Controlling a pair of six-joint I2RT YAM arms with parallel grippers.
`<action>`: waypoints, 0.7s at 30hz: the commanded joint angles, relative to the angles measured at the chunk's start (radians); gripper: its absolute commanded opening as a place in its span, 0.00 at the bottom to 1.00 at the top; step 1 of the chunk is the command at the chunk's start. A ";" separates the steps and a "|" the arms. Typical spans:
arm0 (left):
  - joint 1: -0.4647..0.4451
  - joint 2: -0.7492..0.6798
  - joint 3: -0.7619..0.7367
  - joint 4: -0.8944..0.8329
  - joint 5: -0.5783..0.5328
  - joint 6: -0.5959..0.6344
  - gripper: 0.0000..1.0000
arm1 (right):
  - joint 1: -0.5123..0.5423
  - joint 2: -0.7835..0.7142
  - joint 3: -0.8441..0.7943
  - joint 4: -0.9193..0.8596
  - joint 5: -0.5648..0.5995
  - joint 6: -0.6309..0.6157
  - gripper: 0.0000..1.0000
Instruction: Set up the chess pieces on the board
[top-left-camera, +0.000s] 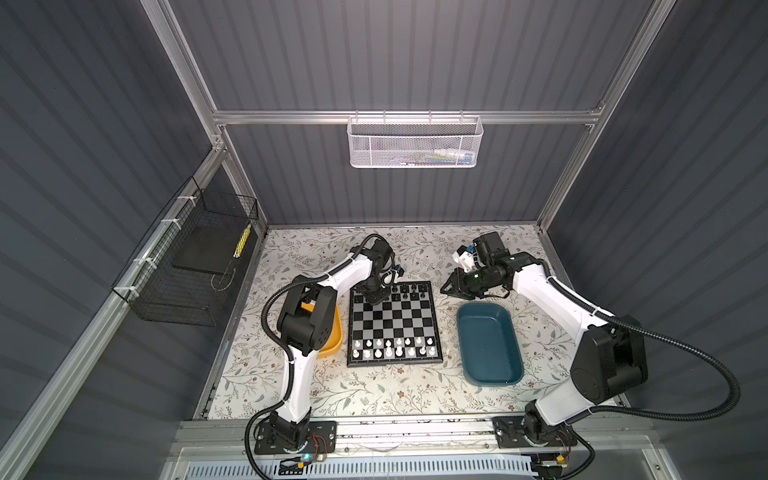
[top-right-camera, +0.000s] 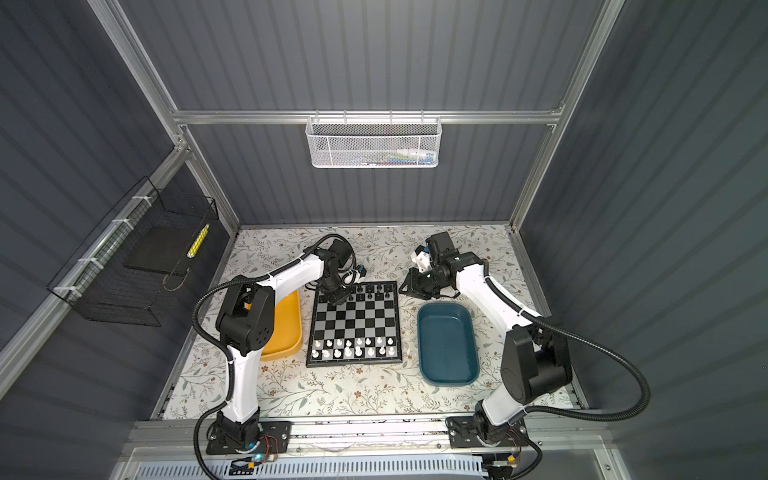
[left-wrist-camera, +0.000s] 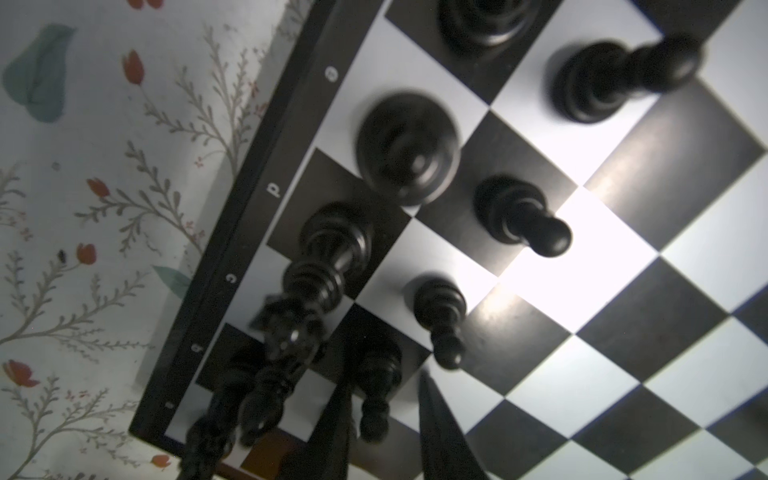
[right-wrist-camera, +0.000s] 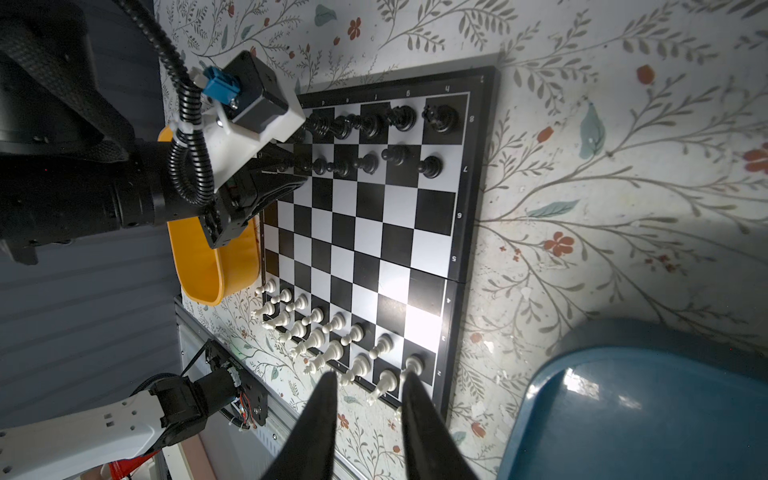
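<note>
**Left gripper down among the black ranks, right gripper off the board's corner**

A pale cloth (top-left-camera: 374, 395) printed with leafy sprigs and small red flowers covers the table. Dark grey ribbed walls (top-left-camera: 395, 62) in an aluminium frame (top-left-camera: 407, 117) close it in. A white mesh basket (top-left-camera: 415, 143) hangs on the back rail, and a black wire basket (top-left-camera: 183, 266) hangs on the side wall.

The left gripper (top-left-camera: 376, 297) points down over the board (top-left-camera: 395, 320), at its black end. In the left wrist view its fingers (left-wrist-camera: 436, 428) stand a little apart, with a black pawn (left-wrist-camera: 376, 386) upright on its square between them. One finger is close against the pawn and a gap shows on the other side, so nothing is clamped. More black pieces (left-wrist-camera: 409, 149) stand just past the fingertips, along the lettered rim. The white pieces (top-left-camera: 395, 347) fill two rows at the opposite edge, well apart from this gripper. The yellow tray (top-left-camera: 332, 340) lies beside the board, under the left arm's elbow.

The right gripper (top-left-camera: 446, 287) hovers above the cloth just off the board's corner on the black side, with its tips turned toward the board. In the right wrist view its fingers (right-wrist-camera: 320, 415) are partly apart and hold nothing. The teal tray (top-left-camera: 488, 345) lies near it, toward that arm's base.
</note>
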 joint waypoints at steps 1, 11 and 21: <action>-0.005 -0.037 0.011 -0.008 -0.017 0.001 0.30 | -0.004 -0.026 -0.018 0.001 -0.003 0.005 0.30; -0.005 -0.045 0.030 -0.008 -0.031 -0.002 0.31 | -0.003 -0.058 -0.048 0.004 0.002 0.004 0.30; -0.006 -0.050 0.034 -0.012 -0.030 0.000 0.33 | -0.003 -0.074 -0.062 0.001 0.004 -0.001 0.30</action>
